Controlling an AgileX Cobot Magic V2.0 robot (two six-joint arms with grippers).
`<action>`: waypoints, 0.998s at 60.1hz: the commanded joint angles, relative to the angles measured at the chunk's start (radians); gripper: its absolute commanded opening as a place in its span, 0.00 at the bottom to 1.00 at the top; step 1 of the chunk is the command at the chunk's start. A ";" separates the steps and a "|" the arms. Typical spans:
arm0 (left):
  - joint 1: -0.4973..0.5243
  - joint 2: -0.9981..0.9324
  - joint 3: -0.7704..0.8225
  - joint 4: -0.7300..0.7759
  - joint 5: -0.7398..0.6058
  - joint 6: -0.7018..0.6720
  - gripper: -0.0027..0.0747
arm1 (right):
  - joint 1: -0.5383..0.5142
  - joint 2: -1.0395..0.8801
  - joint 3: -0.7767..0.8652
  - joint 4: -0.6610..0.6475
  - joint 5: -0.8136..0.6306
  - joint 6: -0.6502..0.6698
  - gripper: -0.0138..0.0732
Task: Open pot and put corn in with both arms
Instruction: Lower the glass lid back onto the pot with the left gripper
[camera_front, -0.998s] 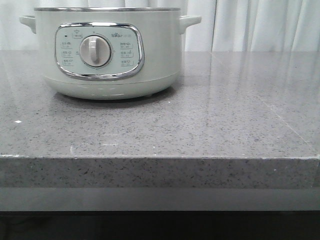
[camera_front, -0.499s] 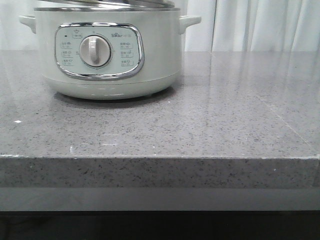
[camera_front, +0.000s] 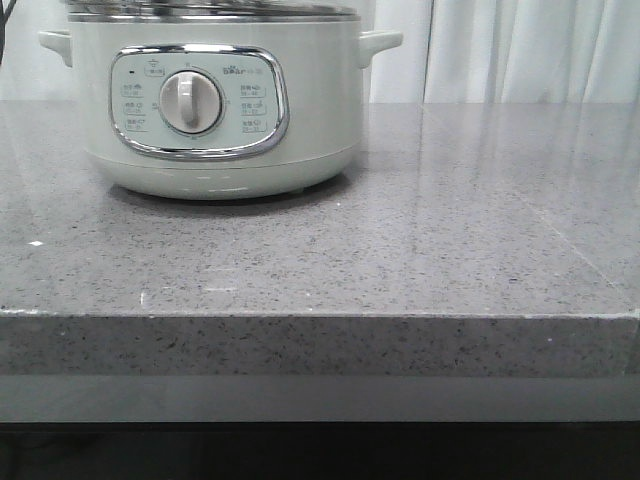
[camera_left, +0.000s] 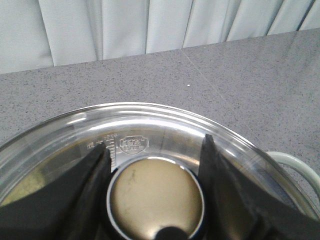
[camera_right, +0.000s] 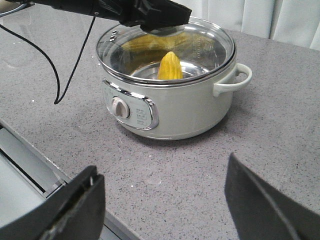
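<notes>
The pale grey-green pot (camera_front: 220, 110) stands at the back left of the counter, its white dial facing front. A glass lid (camera_right: 200, 45) lies over its steel rim. Through the glass the yellow corn (camera_right: 169, 66) stands on end inside. My left gripper (camera_left: 155, 145) is shut on the lid's round metal knob (camera_left: 156, 200), one black finger on each side. From the right wrist view the left gripper (camera_right: 160, 20) sits on top of the lid. My right gripper (camera_right: 162, 167) hangs open over bare counter in front of the pot, holding nothing.
Grey speckled countertop (camera_front: 450, 230) runs right of the pot, with its front edge (camera_front: 320, 315) near me. A black cable (camera_right: 75, 55) droops from the left arm beside the pot. White curtains (camera_front: 520, 50) hang behind.
Two seconds ago the pot's rim was bare. The glass lid came down tilted into the front view and now lies level on the rim.
</notes>
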 joint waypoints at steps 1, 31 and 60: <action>-0.007 -0.049 -0.044 -0.016 -0.124 0.001 0.28 | -0.007 -0.004 -0.024 0.001 -0.068 -0.005 0.75; -0.007 -0.029 -0.044 -0.032 -0.114 0.001 0.47 | -0.007 -0.004 -0.024 0.001 -0.068 -0.005 0.75; -0.006 -0.176 -0.044 -0.016 -0.048 0.001 0.61 | -0.007 -0.004 -0.024 0.001 -0.068 -0.005 0.75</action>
